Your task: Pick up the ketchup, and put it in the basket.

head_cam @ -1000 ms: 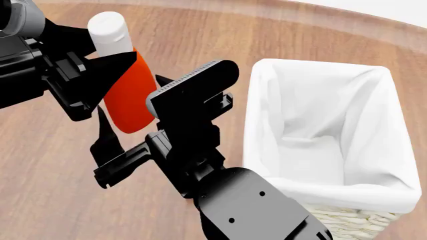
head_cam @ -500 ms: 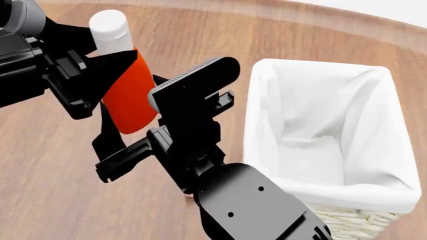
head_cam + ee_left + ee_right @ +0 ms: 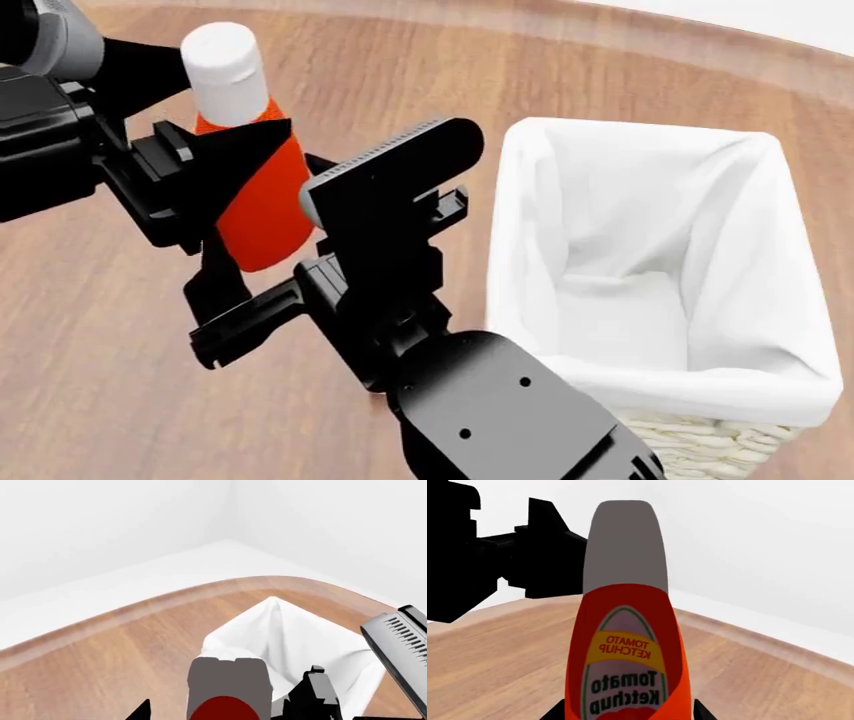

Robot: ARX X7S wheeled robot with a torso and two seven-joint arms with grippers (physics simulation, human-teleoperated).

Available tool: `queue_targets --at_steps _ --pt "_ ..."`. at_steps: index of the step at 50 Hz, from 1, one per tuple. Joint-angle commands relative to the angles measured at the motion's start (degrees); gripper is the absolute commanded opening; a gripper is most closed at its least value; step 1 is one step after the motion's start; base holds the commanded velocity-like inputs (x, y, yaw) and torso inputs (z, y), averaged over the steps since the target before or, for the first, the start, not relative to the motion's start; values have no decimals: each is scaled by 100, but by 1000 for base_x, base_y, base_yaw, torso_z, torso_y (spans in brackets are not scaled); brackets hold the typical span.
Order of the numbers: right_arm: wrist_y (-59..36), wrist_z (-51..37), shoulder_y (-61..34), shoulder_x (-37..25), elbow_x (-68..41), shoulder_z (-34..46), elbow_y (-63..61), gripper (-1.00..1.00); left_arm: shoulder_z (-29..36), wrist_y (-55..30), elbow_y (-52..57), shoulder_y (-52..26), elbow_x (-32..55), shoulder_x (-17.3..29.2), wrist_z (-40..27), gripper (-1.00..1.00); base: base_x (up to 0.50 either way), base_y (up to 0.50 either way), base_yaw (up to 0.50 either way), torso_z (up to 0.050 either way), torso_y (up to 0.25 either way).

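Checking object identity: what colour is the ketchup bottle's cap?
White; the ketchup cap shows best in the head view.

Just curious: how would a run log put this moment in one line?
right gripper: holding ketchup aloft | left gripper: beside it | basket: no bottle inside

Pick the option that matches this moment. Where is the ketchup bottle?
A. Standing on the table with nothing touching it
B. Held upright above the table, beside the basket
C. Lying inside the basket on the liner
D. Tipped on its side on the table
B: the ketchup bottle is upright, cap up, off the wooden table, with the right end effector around it, and the basket holds only its liner.
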State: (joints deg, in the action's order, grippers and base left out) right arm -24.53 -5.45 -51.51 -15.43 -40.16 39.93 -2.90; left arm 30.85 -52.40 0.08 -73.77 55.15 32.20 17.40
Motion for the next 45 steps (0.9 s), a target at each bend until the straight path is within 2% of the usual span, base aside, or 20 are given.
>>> queue_targets --at_steps 1,28,42,45 --pt "23 212 -44 114 187 -163 -25 -100 5 114 -7 2 -316 -89 156 100 0 0 0 0 0" --pt "106 184 -106 37 150 -267 139 -100 -230 21 135 -37 -147 138 -38 100 0 0 0 0 0" --pt "199 184 -175 -37 127 -416 372 -100 -657 -126 1189 374 402 632 -381 100 0 0 0 0 1" --pt "200 169 -188 -78 99 -471 389 -100 -929 -148 1400 544 705 708 -625 100 0 0 0 0 0"
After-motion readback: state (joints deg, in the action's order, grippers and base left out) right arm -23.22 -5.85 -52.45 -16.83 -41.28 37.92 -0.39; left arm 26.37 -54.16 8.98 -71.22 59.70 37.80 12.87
